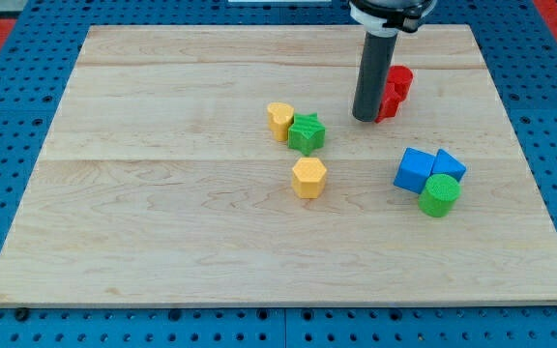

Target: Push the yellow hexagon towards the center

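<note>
The yellow hexagon (308, 178) lies near the middle of the wooden board (162, 213), just below a green star (307, 133). A second yellow block (279, 119), rounded like a heart, touches the star's left side. My tip (366, 119) rests on the board up and to the right of the hexagon, about 60 px to the right of the green star and right beside the red blocks.
Red blocks (395, 90) stand partly hidden behind the rod at the view's upper right. Two blue blocks (415, 169) (449, 165) and a green cylinder (440, 195) cluster at the right. Blue pegboard surrounds the board.
</note>
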